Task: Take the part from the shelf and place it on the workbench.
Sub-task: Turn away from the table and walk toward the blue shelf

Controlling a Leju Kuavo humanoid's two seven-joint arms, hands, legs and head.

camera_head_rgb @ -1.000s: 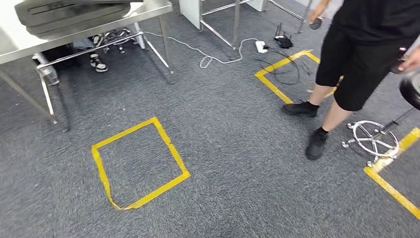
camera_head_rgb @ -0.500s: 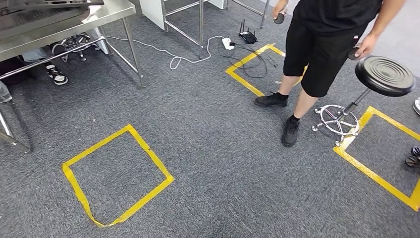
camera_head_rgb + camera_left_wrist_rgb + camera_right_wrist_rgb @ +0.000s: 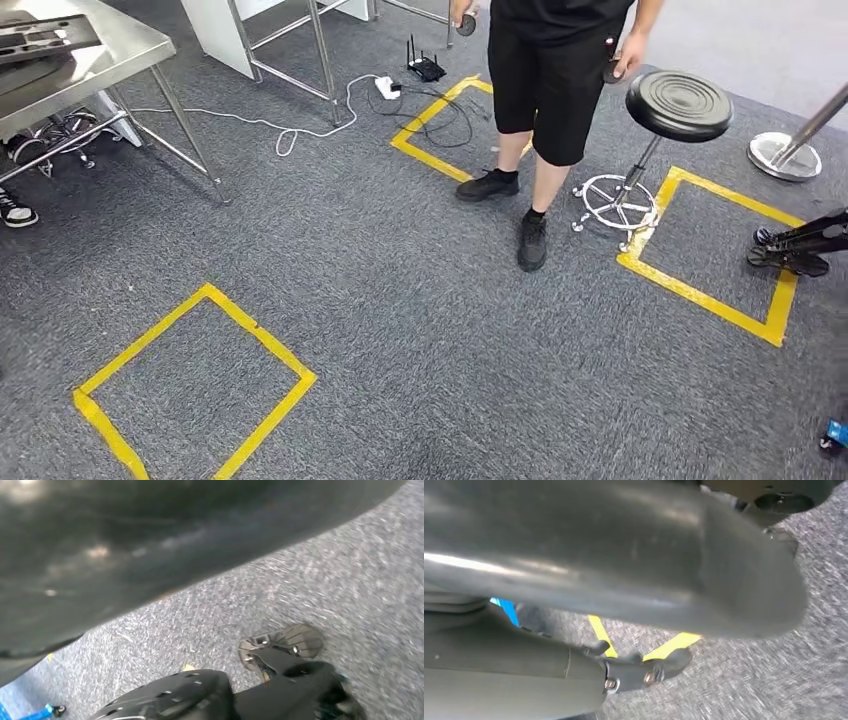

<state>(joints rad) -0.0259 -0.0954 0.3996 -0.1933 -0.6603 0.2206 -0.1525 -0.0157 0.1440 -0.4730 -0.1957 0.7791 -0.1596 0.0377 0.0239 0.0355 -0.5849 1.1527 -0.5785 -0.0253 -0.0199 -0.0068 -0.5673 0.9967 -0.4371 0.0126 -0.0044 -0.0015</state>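
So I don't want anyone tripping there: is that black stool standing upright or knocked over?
Upright. The stool has its round seat level on top, with its ringed base on the carpet beside the person.

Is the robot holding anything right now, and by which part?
Cannot tell: the left hand and right hand are blurred dark shapes, with no held thing clearly visible.

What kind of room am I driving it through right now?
Most likely a robot test lab or workshop floor. Grey carpet is marked with yellow tape squares, a steel workbench stands at the far left, and a power strip with loose cables lies near a person beside a black stool.
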